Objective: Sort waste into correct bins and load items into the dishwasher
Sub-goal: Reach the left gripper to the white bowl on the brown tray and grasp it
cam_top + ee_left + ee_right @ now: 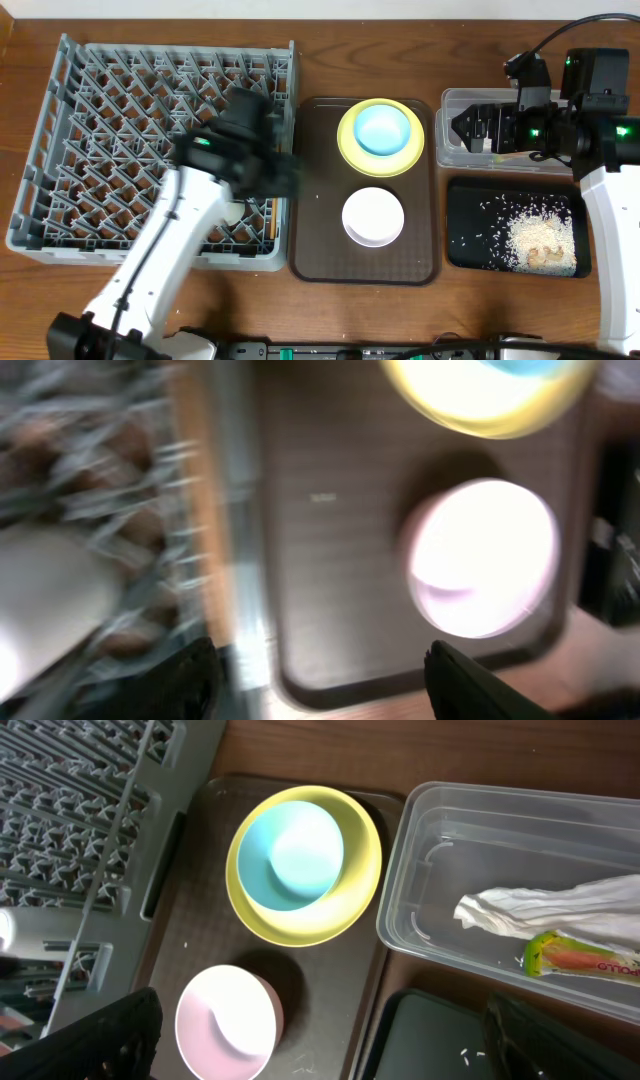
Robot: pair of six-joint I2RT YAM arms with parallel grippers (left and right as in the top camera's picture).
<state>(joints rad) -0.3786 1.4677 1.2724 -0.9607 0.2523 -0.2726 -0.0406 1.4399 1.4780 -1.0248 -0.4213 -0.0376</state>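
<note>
The grey dish rack [100, 120] stands at the left. My left gripper [275, 170] hovers over its right edge, open and empty [325, 685]; its view is blurred. Thin wooden chopsticks [272, 218] seem to lie in the rack's right side. The light blue bowl [383, 128] sits in the yellow plate [350, 150], and the white bowl [373, 217] stands in front of them. My right gripper [470, 128] is open and empty [320, 1040] over the clear tub [420, 850], which holds the napkin [540, 910] and the wrapper [585, 955]. Rice scraps [530, 235] lie in the black tray [465, 250].
The plate and both bowls rest on a dark brown serving tray [320, 240] between the rack and the bins. The clear tub is behind the black tray at the right. Bare wooden table [320, 60] lies behind the tray.
</note>
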